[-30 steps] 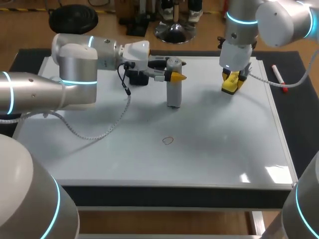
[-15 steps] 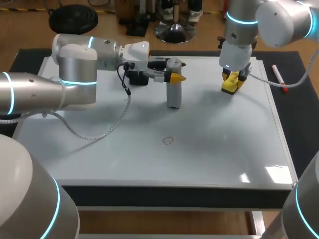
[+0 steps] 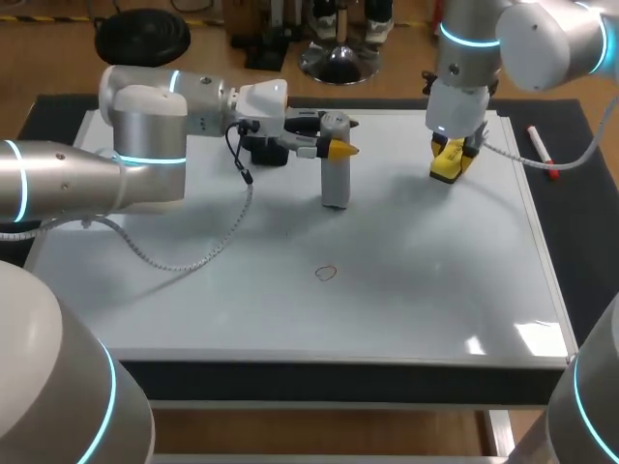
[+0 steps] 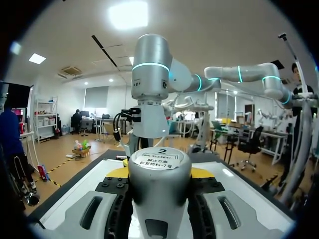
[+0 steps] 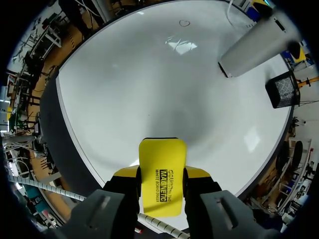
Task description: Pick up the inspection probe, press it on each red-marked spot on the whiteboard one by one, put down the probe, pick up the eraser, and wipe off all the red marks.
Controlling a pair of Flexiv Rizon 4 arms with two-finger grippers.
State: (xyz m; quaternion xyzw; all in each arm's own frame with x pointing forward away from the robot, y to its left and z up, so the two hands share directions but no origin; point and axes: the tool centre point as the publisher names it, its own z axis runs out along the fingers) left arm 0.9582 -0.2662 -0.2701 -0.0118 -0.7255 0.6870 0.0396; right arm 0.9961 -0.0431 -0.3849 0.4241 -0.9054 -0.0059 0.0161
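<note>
Left fingers [image 3: 340, 150]: pinching the inspection probe [image 3: 336, 174] from both sides near its top. The probe is upright with its base on the whiteboard [image 3: 435, 290].
Right fingers [image 5: 122, 173]: clamped on the yellow eraser [image 5: 162, 154]. Contact with the board cannot be told.
Red mark [image 3: 327, 273]: one small ring, well apart from both pairs of fingers and nearer the robot than the right pair.
Step in hand: judged as holding the probe still on the whiteboard.
Next move: left fingers keep hold and lift the probe off the board, while the eraser stays where it is.
</note>
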